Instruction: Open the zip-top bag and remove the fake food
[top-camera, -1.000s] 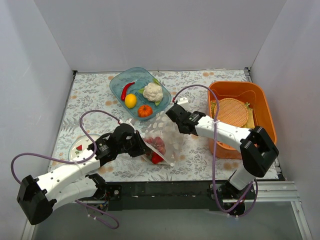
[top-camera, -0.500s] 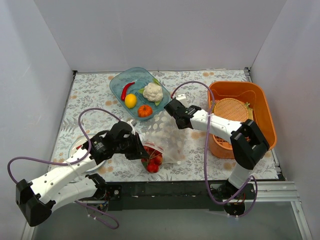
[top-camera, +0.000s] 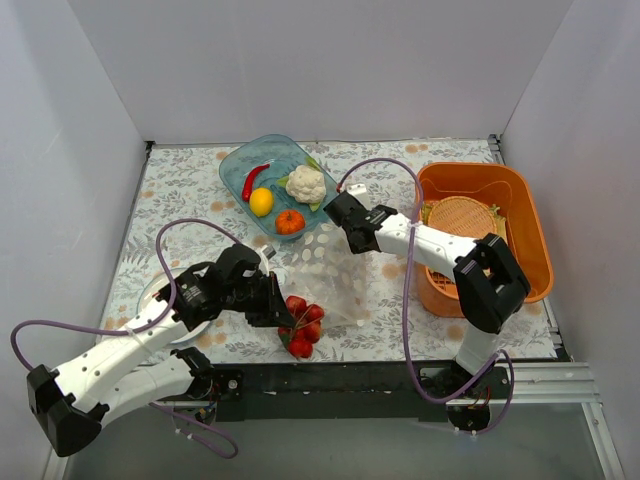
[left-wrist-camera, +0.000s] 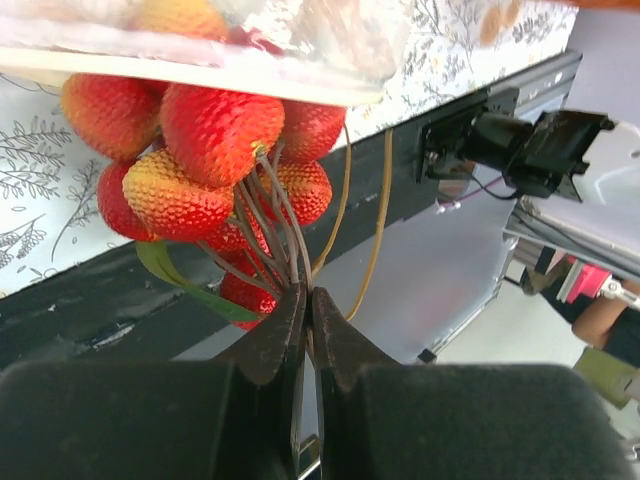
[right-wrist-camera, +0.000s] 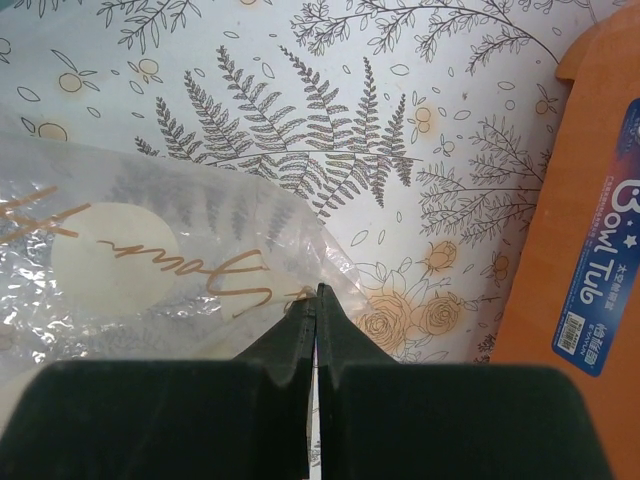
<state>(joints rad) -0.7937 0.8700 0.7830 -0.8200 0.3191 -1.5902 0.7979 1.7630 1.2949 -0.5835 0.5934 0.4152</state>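
At the near edge of the counter (top-camera: 392, 325), the left hand (left-wrist-camera: 305, 300) is pinched on the thin stems of the red fruit bunch (left-wrist-camera: 215, 130), which hangs mostly clear of the mouth of the zip-top bag (top-camera: 335, 280). The right hand (right-wrist-camera: 317, 295) is closed on the bag's far corner. Stems may slide from so narrow a grip, dropping the bunch off the edge; a snag could tug the film free.

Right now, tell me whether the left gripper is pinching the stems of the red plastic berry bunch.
Yes, the left gripper is shut on the red plastic berry bunch by its stems.
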